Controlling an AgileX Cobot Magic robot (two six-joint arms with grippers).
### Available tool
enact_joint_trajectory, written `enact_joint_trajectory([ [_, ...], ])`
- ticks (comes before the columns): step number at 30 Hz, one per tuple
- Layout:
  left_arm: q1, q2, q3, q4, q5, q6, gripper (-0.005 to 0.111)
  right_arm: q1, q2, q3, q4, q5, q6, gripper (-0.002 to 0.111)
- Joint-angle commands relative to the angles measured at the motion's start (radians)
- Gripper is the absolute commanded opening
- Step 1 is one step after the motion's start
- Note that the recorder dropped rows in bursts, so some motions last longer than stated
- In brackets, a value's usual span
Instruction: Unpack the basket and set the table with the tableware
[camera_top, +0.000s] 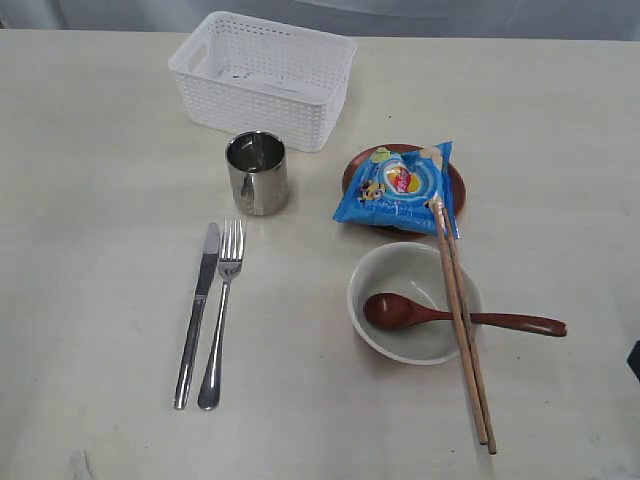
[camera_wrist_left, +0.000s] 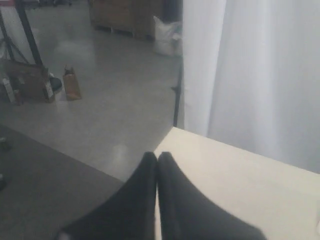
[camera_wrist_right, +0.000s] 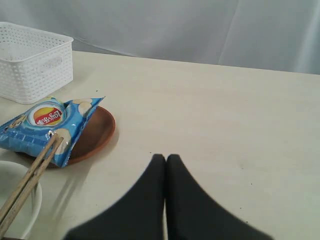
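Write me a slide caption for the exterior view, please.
Basket behind cup, knife, fork, packet on plate, spoon in bowl, chopsticks across it.

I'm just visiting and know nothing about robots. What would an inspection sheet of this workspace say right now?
Surface: pale table, no spills seen.
Job's things: white basket at the far edge, no tableware seen inside; steel cup; knife and fork side by side; brown plate; bowl holding the wooden spoon head; chopsticks across the bowl's rim.
Clutter: blue snack packet lying on the plate, under the chopsticks' far ends.
Jaws: left jaws shut, empty; right jaws shut, empty.
Cables: nothing seen.
Surroundings: pale curtain behind the table; grey floor beyond its corner.
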Motion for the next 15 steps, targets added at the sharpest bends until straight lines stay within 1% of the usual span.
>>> enact_joint_trajectory([
  [1,0.004,-0.067,0.006,0.008,0.003,-0.005,0.000,-0.005,-0.006,0.002,-0.005,-0.002,0.000,-0.001],
  [7,-0.004,-0.171,0.006,0.010,0.003,-0.005,0.000,-0.005,-0.006,0.002,-0.005,-0.002,0.000,-0.001],
  [12,-0.067,-0.268,0.006,0.010,0.003,-0.005,0.000,-0.005,-0.006,0.002,-0.005,-0.002,0.000,-0.001],
  [15,-0.075,-0.337,0.006,0.010,0.003,-0.005,0.000,-0.005,-0.006,0.002,-0.005,-0.002,0.000,-0.001],
])
